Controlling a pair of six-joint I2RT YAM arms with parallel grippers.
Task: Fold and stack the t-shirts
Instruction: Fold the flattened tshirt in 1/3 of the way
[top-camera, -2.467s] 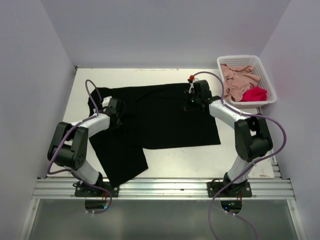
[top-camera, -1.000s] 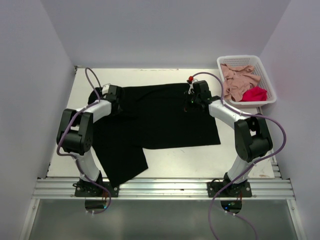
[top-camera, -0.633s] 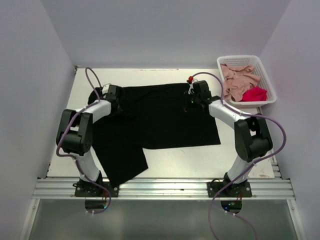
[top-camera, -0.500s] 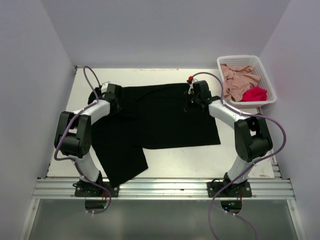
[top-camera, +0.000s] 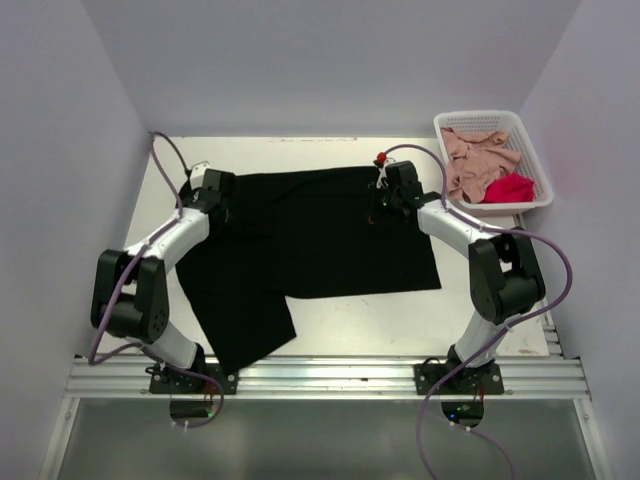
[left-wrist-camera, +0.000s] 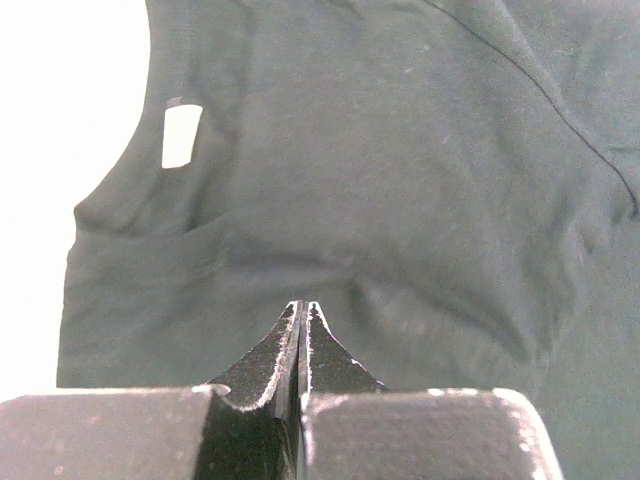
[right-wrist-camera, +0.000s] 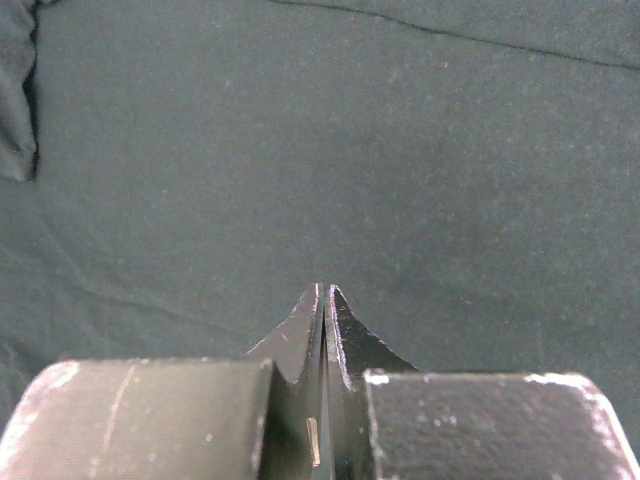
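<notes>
The black t-shirt lies spread across the middle of the worktop, with one part trailing toward the near left edge. The left pincer sits at its far left corner and the right pincer at its far right edge. Both are pressed closed, tips above the cloth. A pink t-shirt and a red t-shirt lie in the white basket at far right.

White plastic lattice basket sits in the upper right of the overhead shot, right at the far right corner of the pale table. Plain white walls box it in on the left, back and right. A ribbed aluminium rail runs along the bottom edge. In the left wrist view the tabletop is just blown-out white, upper left.
</notes>
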